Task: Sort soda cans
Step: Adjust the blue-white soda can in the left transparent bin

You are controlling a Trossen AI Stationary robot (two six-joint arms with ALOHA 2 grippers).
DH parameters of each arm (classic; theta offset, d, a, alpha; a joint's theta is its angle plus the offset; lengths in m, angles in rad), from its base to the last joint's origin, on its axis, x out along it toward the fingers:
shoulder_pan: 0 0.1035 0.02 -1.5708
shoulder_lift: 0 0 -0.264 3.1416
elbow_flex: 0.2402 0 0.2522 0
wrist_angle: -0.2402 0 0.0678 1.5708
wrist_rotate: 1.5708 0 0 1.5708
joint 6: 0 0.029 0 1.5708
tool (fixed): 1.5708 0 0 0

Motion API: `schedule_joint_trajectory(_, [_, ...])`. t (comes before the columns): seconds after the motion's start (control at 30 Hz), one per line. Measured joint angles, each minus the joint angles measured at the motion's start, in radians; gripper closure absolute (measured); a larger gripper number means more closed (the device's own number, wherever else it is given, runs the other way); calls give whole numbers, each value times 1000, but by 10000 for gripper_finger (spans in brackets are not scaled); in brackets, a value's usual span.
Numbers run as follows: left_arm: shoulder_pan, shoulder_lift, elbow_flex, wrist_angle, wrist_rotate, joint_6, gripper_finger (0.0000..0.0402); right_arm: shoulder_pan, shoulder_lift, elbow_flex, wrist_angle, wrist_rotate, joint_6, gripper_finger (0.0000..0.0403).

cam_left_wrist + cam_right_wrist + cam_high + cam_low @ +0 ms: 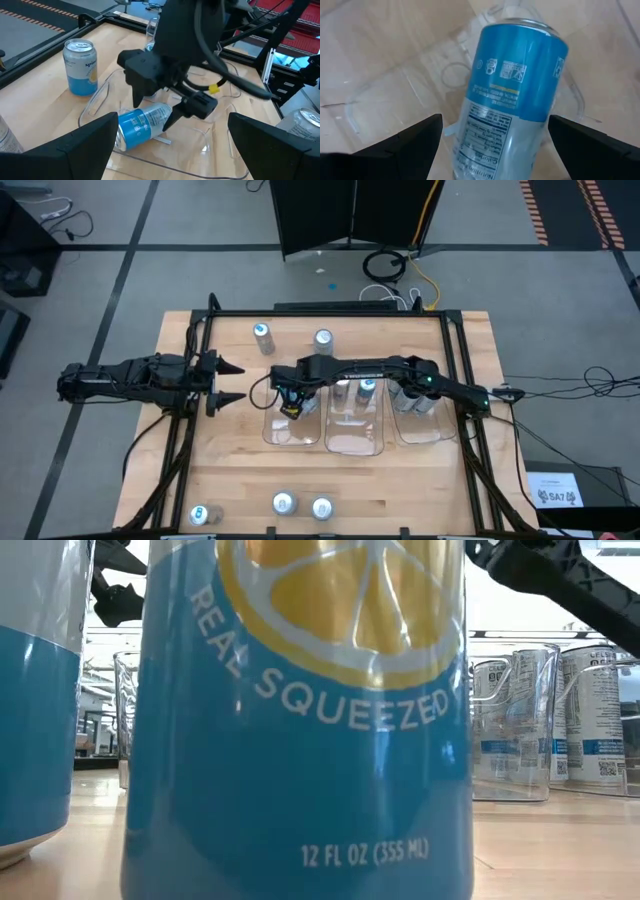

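Observation:
A blue-and-white soda can [142, 125] [515, 85] lies on its side in the leftmost of three clear trays [272, 430]. My right gripper [290, 408] [155, 107] hangs over it, pointing steeply down and open, one finger on each side of the can and a gap showing at both. My left gripper [238, 383] waits open near the table's left edge. Two cans [262, 335] [322, 340] stand upright on the far part of the table. Three more [283, 503] stand at the near edge.
The middle tray [355, 442] and the right tray [420, 432] each hold upright cans. A black frame [455, 340] runs around the table top. In the low view a blue can with a lemon picture [300, 740] fills the foreground.

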Motion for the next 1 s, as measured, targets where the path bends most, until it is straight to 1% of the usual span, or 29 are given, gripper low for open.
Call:
schedule_joint_trajectory(0.47, [0,0,0,0,0,0,17,-5,70,5,-56,7,-15,49])
schedule_joint_trajectory(0.57, [0,0,0,0,0,0,17,-4,68,4,-56,5,-34,70])
schedule_joint_trajectory(0.7, [0,0,0,0,0,0,17,-5,69,15,-72,-3,-43,121])
schedule_joint_trajectory(0.73, [0,0,0,0,0,0,17,-5,70,21,-78,-5,-44,129])
schedule_joint_trajectory(0.83, [0,0,0,0,0,0,17,-6,75,44,-90,-9,-40,129])
schedule_joint_trajectory(1.0, [0,0,0,0,0,0,17,-6,24,40,-76,-20,-26,129])
